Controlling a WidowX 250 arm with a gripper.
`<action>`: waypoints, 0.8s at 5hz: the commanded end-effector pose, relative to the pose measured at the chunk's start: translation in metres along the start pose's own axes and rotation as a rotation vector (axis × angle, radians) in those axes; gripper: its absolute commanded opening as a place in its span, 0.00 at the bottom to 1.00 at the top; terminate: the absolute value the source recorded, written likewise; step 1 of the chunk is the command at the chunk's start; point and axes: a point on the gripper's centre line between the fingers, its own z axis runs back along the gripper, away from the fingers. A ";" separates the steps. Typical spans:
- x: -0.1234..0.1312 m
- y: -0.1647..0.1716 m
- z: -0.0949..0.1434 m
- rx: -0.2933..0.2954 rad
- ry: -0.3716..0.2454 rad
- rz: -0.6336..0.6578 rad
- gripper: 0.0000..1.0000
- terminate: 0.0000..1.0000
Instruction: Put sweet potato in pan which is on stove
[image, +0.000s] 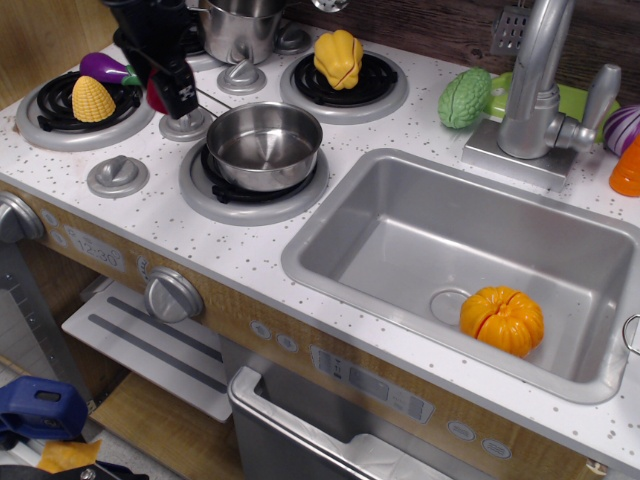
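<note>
In the single view you have, your gripper (170, 88) sits in the upper left of the frame, just left of the pan's (264, 145) thin handle; a sliver of dark red shows at its left side, which is most likely the sweet potato (155, 92), and the black fingers appear closed around it, lifted clear of the white speckled stove (150, 215), though most of the vegetable is hidden so judge the hold with care; the pan stands empty on the front burner just left of centre, so by my reckoning the pick is done and the carry to the right and the release over the pan are what remain to you; the purple eggplant (107, 68) and the yellow corn (90, 98) rest on the far-left burner, a taller steel pot (240, 28) stands at the top edge, and a yellow squash-like toy (338, 58) sits on the back burner; to the right, the grey sink (400, 240) holds an orange pumpkin (502, 320), with a tap (535, 90) and a green vegetable (465, 97) behind it; along the lower edge you see the oven front with its knobs, and a wooden floor below.
</note>
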 end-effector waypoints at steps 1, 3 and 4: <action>0.026 -0.017 0.031 0.068 -0.059 0.047 0.00 0.00; 0.048 -0.045 0.026 0.004 -0.110 0.098 0.00 0.00; 0.045 -0.053 0.015 -0.015 -0.110 0.127 0.00 0.00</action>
